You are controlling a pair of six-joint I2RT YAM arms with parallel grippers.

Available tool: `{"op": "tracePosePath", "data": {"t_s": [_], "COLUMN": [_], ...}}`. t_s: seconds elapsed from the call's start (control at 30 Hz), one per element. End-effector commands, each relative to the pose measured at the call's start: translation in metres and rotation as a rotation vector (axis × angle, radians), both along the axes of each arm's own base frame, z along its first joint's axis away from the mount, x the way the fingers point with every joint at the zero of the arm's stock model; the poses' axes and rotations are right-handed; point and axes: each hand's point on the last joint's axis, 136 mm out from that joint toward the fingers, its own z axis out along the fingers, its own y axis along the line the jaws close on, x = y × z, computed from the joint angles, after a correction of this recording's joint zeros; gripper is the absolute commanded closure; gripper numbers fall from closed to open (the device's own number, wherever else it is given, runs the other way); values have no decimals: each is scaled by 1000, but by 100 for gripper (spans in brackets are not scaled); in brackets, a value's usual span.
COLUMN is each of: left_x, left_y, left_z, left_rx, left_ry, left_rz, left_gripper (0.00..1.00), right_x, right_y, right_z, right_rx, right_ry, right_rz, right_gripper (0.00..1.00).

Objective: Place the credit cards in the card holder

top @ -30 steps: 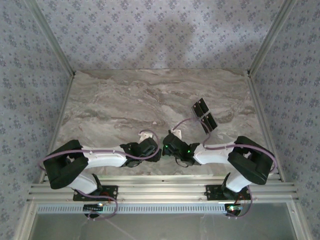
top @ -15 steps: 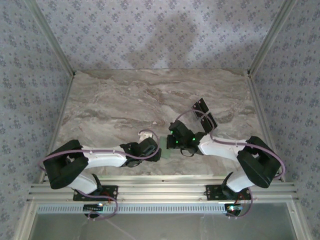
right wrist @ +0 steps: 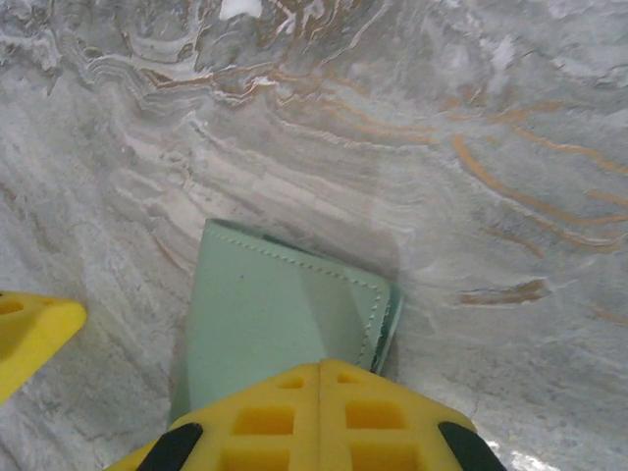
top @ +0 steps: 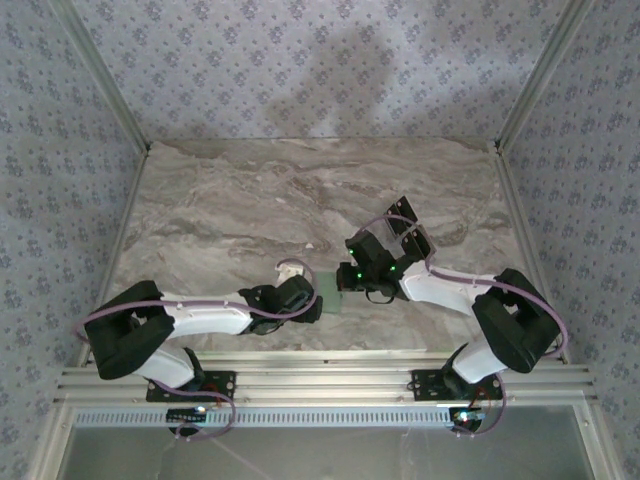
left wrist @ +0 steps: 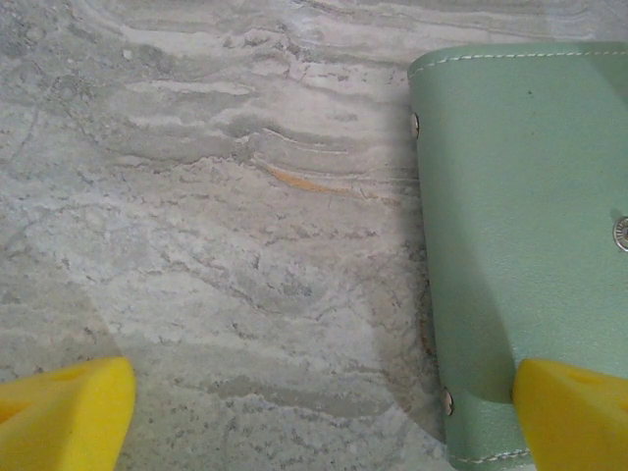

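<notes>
The card holder [top: 331, 298], a pale green stitched pouch, lies flat on the marble near the front middle. My left gripper [top: 317, 301] is open low over the table beside it, jaws wide in the left wrist view [left wrist: 319, 422]. Its right fingertip [left wrist: 574, 412] overlaps the card holder's [left wrist: 520, 226] near corner. My right gripper [top: 345, 285] is shut with nothing between its fingers [right wrist: 319, 417]. It hovers over the card holder's [right wrist: 275, 314] back right end, and I cannot tell whether it touches. Black credit cards [top: 403, 212] lie behind the right arm, partly covered by its cable.
Marble tabletop [top: 240, 210] stretches bare to the left and back. Patterned walls with metal corner posts [top: 530, 90] close in the sides. A yellow fingertip [right wrist: 29, 334] of the other gripper shows left of the card holder in the right wrist view.
My right gripper has moved back and to the right, away from the front edge, uncovering the green card holder between the two grippers. The left arm has stayed put.
</notes>
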Motion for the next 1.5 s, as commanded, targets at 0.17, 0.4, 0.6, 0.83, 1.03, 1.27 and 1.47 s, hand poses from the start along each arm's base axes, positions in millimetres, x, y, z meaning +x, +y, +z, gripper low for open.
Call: {"op": "tracePosePath", "data": {"t_s": [0.17, 0.4, 0.6, 0.83, 1.03, 1.27, 1.47], "left_x": [-17, -17, -17, -16, -15, -15, -15], "left_y": [-7, -8, -7, -7, -8, -8, -7], "left_z": [-16, -17, -18, -18, -16, -16, -18], "left_rx": [-43, -43, -41, -35, -39, -40, -38], "left_ry": [86, 87, 89, 87, 83, 79, 79], "left_rz": [-30, -33, -31, -30, -27, -28, -28], "left_gripper": [2, 2, 2, 2, 2, 2, 2], "right_x": [-15, -15, -13, -13, -20, -22, -17], "right_y": [15, 20, 22, 10, -8, -10, 0], "right_z": [4, 1, 2, 18, 24, 20, 14], "right_rx": [-1, -19, -26, -52, -134, -173, -223], "right_ry": [10, 3, -1, -23, -13, 28, 64], "right_rz": [79, 86, 87, 55, 18, 11, 40], "right_gripper": [100, 100, 100, 72, 54, 52, 53]}}
